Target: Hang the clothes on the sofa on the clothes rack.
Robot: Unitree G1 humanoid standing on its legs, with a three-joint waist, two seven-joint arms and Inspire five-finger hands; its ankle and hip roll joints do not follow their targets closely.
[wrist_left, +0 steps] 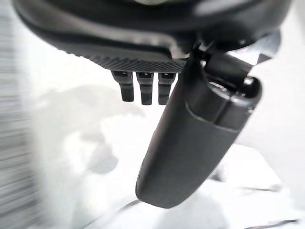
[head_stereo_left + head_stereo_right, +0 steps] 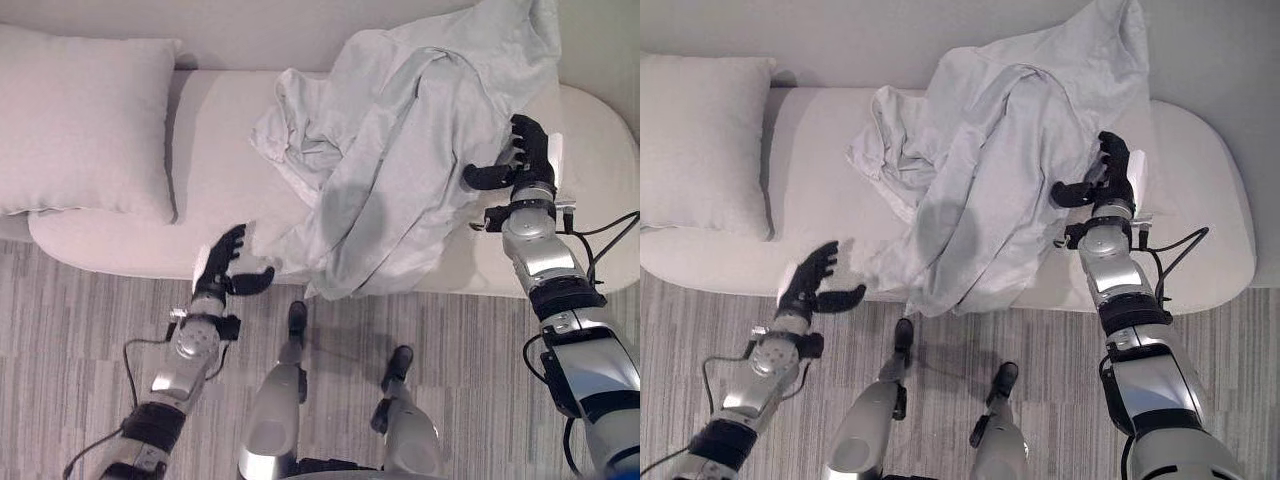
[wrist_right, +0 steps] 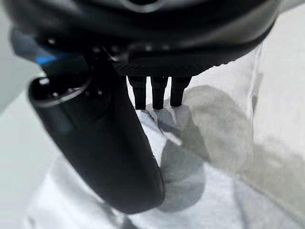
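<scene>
The crumpled pale grey-green garment (image 2: pixel 400 150) lies draped over the white upholstered sofa (image 2: pixel 130 240), both the left hand (image 2: pixel 225 265) at its lower hem and the right hand (image 2: pixel 525 150) at its side spread, ungripped; recommend closing firmly on bunched fabric before lifting.

1. Left arm (image 2: pixel 185 350): silver-grey shell segments with black joint bands.
2. Right arm (image 2: pixel 560 300): the same silver-grey shells and black bands.
3. Left hand (image 2: pixel 222 262): dark, ribbed fingers, white side cover.
4. Right hand (image 2: pixel 525 150): dark, white side cover.
</scene>
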